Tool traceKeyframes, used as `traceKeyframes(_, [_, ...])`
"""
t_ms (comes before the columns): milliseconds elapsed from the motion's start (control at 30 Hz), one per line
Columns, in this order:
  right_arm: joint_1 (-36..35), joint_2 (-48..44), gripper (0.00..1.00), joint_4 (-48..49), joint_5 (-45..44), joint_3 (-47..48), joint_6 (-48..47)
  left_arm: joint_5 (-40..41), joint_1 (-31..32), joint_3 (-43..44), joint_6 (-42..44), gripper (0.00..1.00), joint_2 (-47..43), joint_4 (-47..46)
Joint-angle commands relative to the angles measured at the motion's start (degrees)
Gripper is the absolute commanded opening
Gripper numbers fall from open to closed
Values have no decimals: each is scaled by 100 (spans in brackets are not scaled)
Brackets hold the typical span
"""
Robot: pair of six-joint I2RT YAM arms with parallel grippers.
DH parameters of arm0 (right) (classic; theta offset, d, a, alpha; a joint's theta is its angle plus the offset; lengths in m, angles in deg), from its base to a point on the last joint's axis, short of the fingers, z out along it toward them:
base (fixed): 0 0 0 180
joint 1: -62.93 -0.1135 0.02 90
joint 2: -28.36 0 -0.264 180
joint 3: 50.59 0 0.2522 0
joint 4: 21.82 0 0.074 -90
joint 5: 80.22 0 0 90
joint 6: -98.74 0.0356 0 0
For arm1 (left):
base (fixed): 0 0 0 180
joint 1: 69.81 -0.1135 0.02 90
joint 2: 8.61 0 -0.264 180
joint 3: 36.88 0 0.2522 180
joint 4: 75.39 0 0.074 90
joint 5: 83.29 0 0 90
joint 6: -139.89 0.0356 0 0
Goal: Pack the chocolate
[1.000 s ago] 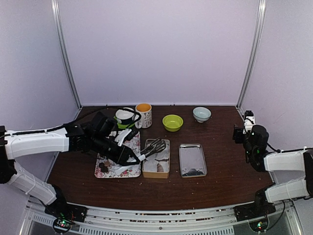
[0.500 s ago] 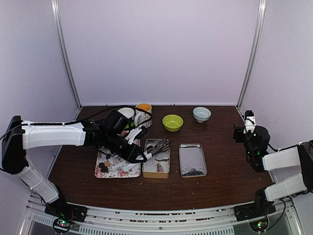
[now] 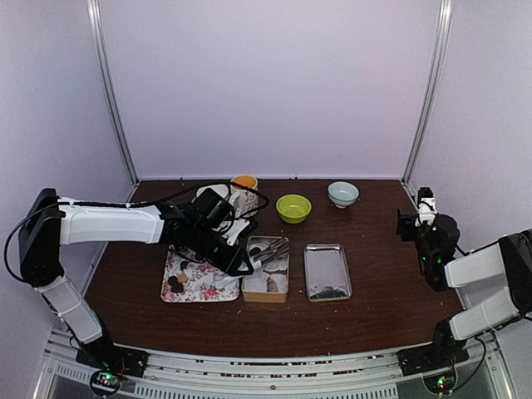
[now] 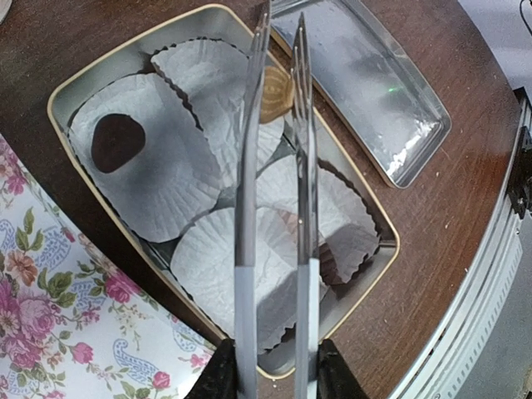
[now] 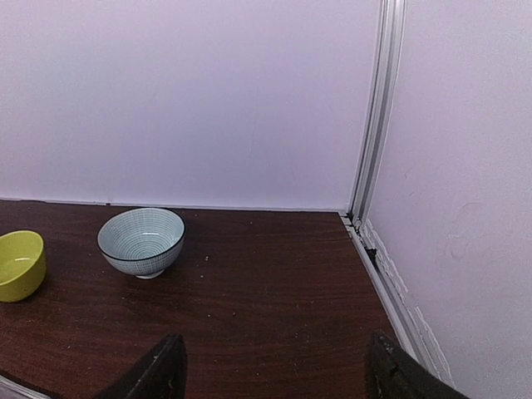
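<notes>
My left gripper point(image 4: 273, 374) is shut on the handle end of slim silver tongs point(image 4: 249, 191), which reach out over a gold-rimmed tin point(image 4: 60, 91) lined with white paper cups. One dark chocolate point(image 4: 116, 141) lies in a paper cup at the tin's far left. A lighter brown chocolate point(image 4: 277, 91) shows between the two tong arms near their tips; I cannot tell if it is pinched. In the top view more chocolate lumps point(image 3: 174, 283) lie on the floral tray point(image 3: 199, 283) left of the tin point(image 3: 267, 287). My right gripper point(image 5: 278, 374) stands open at the far right, holding nothing.
A flat silver tray point(image 3: 327, 268) with dark bits at its near end lies right of the tin. Behind stand a mug point(image 3: 243, 191), a green bowl point(image 3: 293, 208) and a blue-white bowl point(image 3: 343, 194). The right wall rail point(image 5: 370, 166) is close to my right gripper.
My left arm has stretched rightward, carrying the tongs further over the tin. The right gripper has stayed almost still.
</notes>
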Motion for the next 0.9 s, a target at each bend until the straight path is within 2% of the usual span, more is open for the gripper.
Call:
traceKeyframes(0, [77, 50, 74, 217, 100, -34, 74, 113, 14, 238, 127, 27, 83, -122])
traceKeyframes(133, [87, 175, 78, 569, -99, -140, 133, 150, 6, 213, 157, 27, 98, -125])
traceKeyframes(433, [88, 159, 83, 473, -99, -127, 156, 170, -68, 293, 196, 27, 200, -166])
traceKeyframes(500, [88, 158, 98, 469, -104, -114, 146, 162, -89, 329, 201, 27, 246, -158])
traceKeyframes(533, [86, 159, 100, 465, -153, -113, 153, 167, -91, 346, 202, 27, 272, -154])
traceKeyframes(867, [88, 167, 100, 369, -378, -55, 251, 161, -131, 425, 196, 28, 412, -166])
